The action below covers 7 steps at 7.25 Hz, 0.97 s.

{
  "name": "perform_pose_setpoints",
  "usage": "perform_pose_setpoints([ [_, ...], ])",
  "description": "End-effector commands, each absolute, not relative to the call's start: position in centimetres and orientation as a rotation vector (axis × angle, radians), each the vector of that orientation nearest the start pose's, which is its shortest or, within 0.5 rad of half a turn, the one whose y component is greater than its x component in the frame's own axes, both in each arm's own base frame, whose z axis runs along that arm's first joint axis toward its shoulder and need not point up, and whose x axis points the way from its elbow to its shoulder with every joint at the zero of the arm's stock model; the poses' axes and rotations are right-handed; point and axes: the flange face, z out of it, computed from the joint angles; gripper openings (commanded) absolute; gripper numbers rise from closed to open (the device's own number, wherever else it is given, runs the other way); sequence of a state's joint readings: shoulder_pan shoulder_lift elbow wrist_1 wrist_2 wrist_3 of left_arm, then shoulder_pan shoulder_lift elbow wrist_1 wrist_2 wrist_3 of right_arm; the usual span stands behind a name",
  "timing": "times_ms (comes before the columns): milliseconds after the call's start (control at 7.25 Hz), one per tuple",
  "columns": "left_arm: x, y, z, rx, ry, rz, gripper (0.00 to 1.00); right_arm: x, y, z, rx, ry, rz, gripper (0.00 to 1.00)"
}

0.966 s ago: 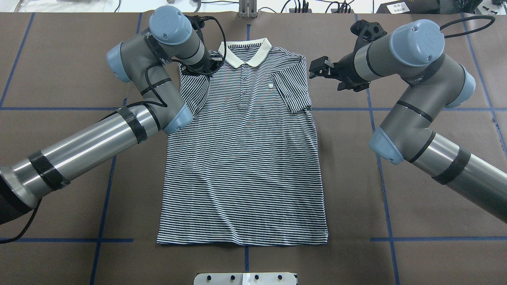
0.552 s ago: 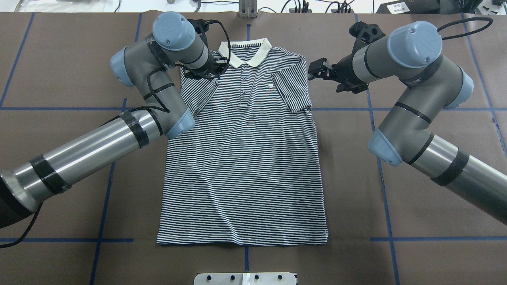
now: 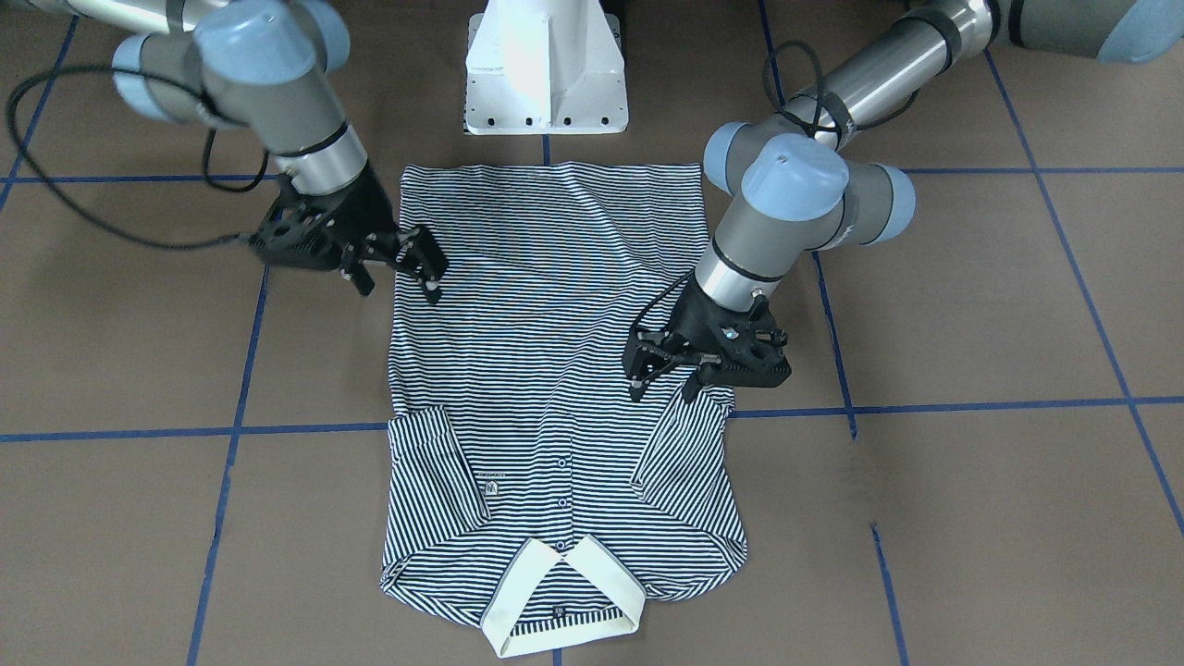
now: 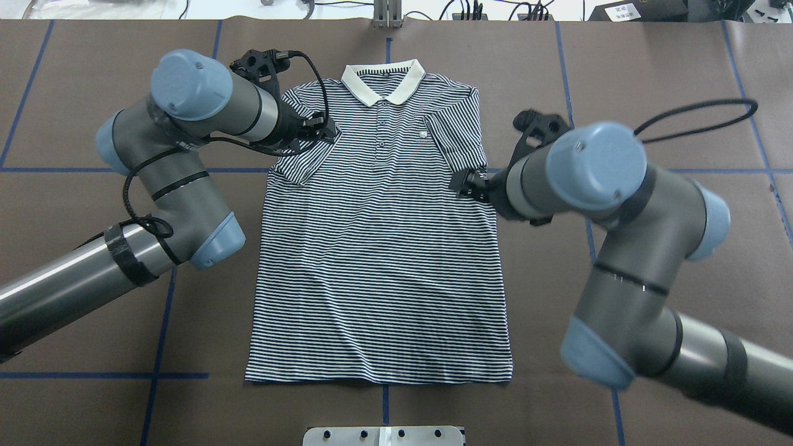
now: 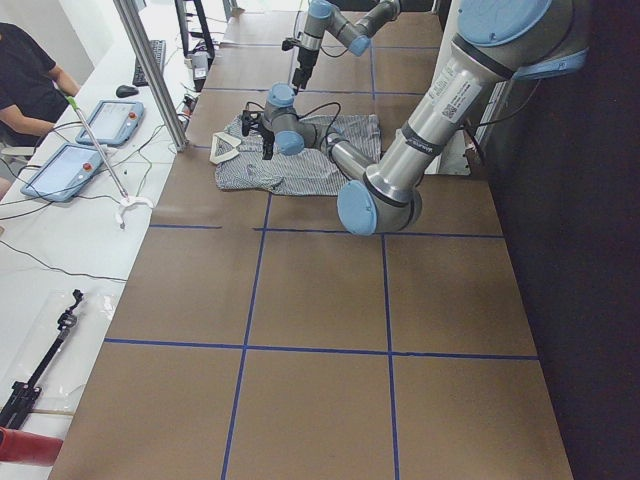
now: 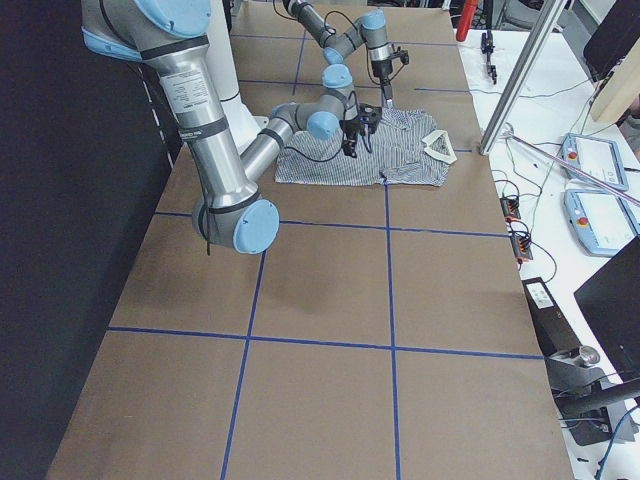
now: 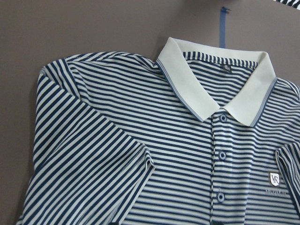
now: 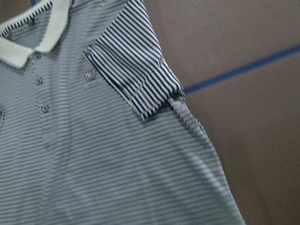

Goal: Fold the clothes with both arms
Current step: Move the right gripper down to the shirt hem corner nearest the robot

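Nearest the robot, just past the white pedestal base [image 3: 546, 74], I see the hem [image 4: 378, 378] of the polo shirt [image 4: 378, 266]. It lies face up and flat on the brown counter [image 4: 74, 402], centred between the two arms. Its hem is on the near side and its collar on the far side. The fabric has thin navy-and-white stripes, with a few soft wrinkles across the lower body. The side edges run fairly straight between the blue tape lines [image 4: 93, 375] that grid the counter.

Further out, both short sleeves are turned inward onto the chest. The left sleeve [image 4: 303, 164] lies slanted over the left side, and the right sleeve [image 4: 458, 139] covers the right side beside the small chest logo [image 4: 423, 134].

The right gripper [image 4: 461, 184] hangs at the shirt's right edge, close to that sleeve's cuff. Its jaws are spread and there is nothing between them. The left gripper [image 3: 663, 384] sits over the left chest near the folded sleeve, also parted and empty. I cannot tell from my feeds whether either one touches the cloth.

Beyond them, the button placket [image 4: 381, 133] runs up the middle to the cream collar [image 4: 383, 83]. The collar is spread open at the far end of the shirt.
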State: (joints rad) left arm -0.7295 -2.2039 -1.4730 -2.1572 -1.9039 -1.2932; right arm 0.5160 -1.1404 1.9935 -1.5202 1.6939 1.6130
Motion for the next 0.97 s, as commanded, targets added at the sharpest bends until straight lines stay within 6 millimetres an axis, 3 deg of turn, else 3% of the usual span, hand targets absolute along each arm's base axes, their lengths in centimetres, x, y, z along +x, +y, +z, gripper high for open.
perform_pose_setpoints([
  [0, 45.6, -53.7, 26.8, 0.271, 1.121, -0.205, 0.73, -47.1, -25.9, 22.3, -0.002, -0.812, 0.602, 0.98],
  [276, 45.6, -53.5, 28.1, 0.261, 1.106, -0.208, 0.73, -50.6, -17.7, 26.4, 0.026, -0.768, 0.737, 0.84],
  [552, 45.6, -53.4, 28.3, 0.264, 1.108, -0.205, 0.73, -53.3, -16.0, 29.0, 0.032, -0.706, 0.73, 0.78],
  [828, 45.6, -53.4, 28.3, 0.263, 1.108, -0.207, 0.73, -53.0, -16.1, 31.8, 0.047, -0.651, 0.728, 0.76],
])
